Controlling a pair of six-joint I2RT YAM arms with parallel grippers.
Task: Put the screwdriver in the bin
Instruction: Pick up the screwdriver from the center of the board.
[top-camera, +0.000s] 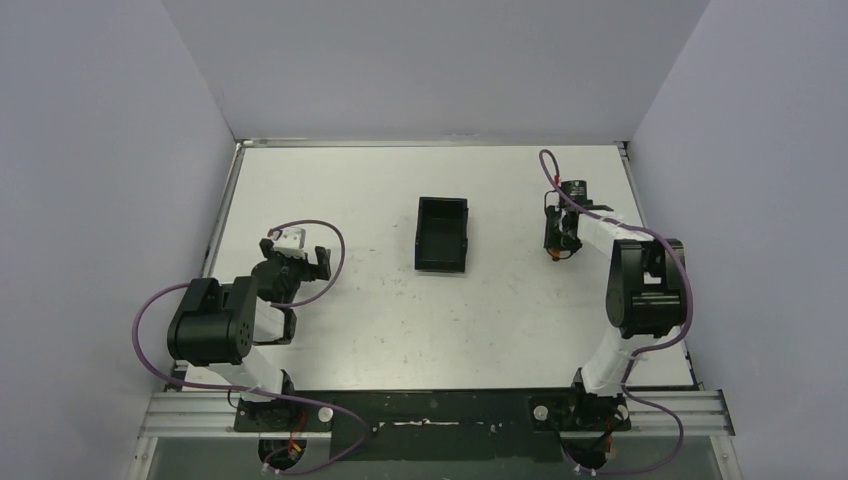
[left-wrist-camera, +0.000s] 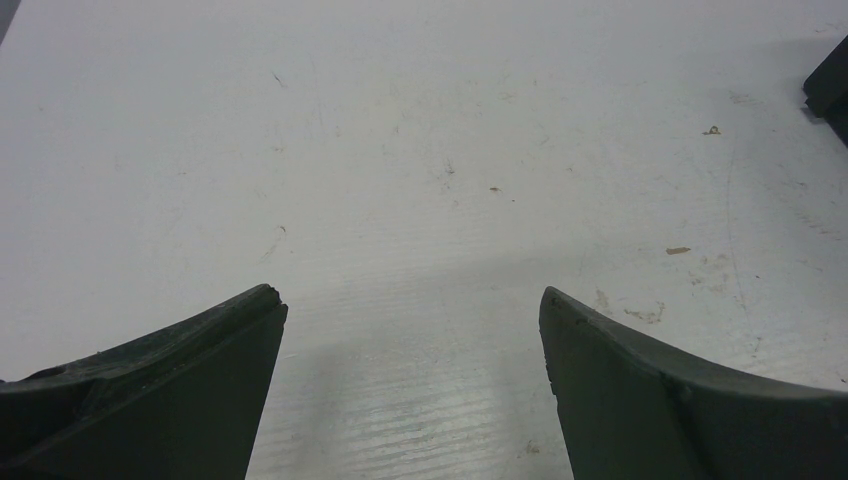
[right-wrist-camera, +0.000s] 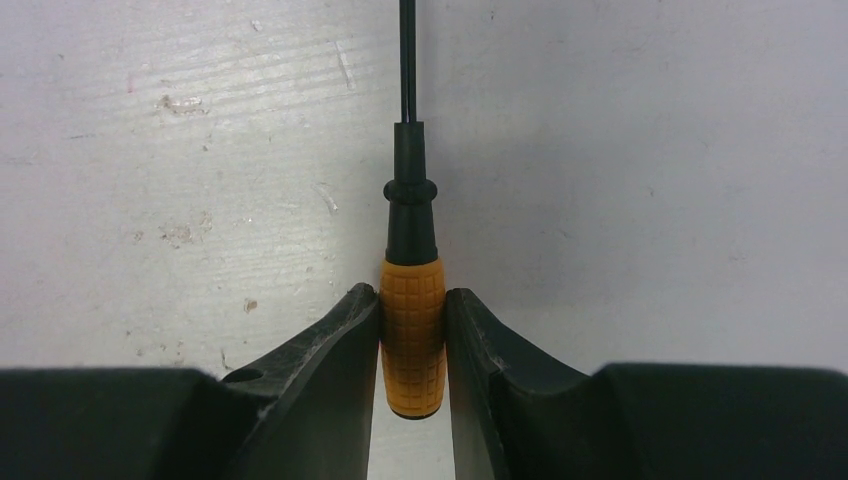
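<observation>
The screwdriver (right-wrist-camera: 411, 330) has an orange gridded handle, a black collar and a thin dark shaft that points away from the wrist. My right gripper (right-wrist-camera: 412, 300) is shut on the orange handle, both fingers pressed against its sides, low over the white table. In the top view the right gripper (top-camera: 556, 243) sits at the right of the table, and only an orange speck of the screwdriver (top-camera: 551, 257) shows under it. The black open-top bin (top-camera: 442, 234) stands empty in the middle, to the left of that gripper. My left gripper (left-wrist-camera: 410, 300) is open and empty over bare table; in the top view the left gripper (top-camera: 296, 250) is at the left.
A black corner of the bin (left-wrist-camera: 830, 90) shows at the right edge of the left wrist view. Grey walls enclose the table on three sides. Purple cables loop off both arms. The table surface (top-camera: 400, 320) is scuffed white.
</observation>
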